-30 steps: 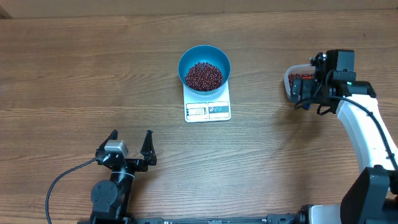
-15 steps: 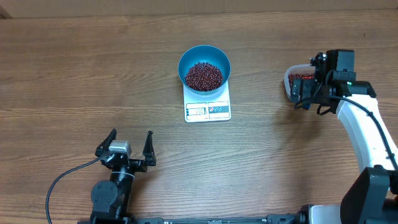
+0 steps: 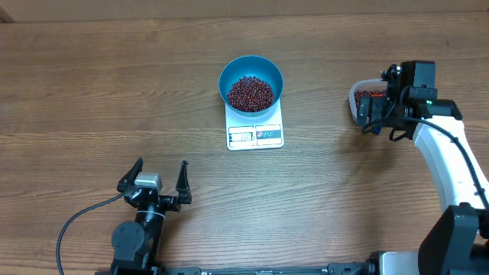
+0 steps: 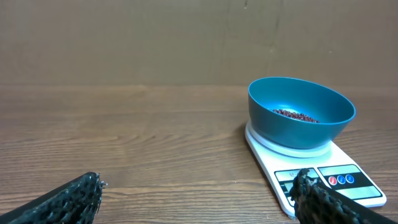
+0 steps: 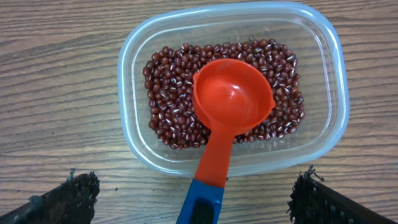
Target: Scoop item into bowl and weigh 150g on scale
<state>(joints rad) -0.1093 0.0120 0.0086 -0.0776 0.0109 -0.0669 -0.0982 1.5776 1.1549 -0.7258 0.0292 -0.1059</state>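
The blue bowl (image 3: 251,72) stands on the white scale (image 3: 255,135) at the table's middle and holds a heap of red-brown beans (image 3: 251,93). In the left wrist view the bowl (image 4: 300,118) and the scale (image 4: 339,180) are ahead to the right. My left gripper (image 3: 161,177) is open and empty near the front edge, well short of the scale. My right gripper (image 5: 194,186) is open over the near rim of a clear tub (image 5: 134,56) of beans (image 5: 165,93). An orange scoop (image 5: 233,99) lies in that tub, its blue handle (image 5: 202,208) between my spread fingers, ungripped.
The clear tub (image 3: 357,97) sits at the far right, partly under my right wrist. The white right arm (image 3: 451,164) runs down the right edge. A black cable (image 3: 80,218) trails from the left gripper's wrist. Bare wood lies between scale and tub.
My left gripper has turned very slightly in place. The right arm, scoop, bowl and scale have not moved.
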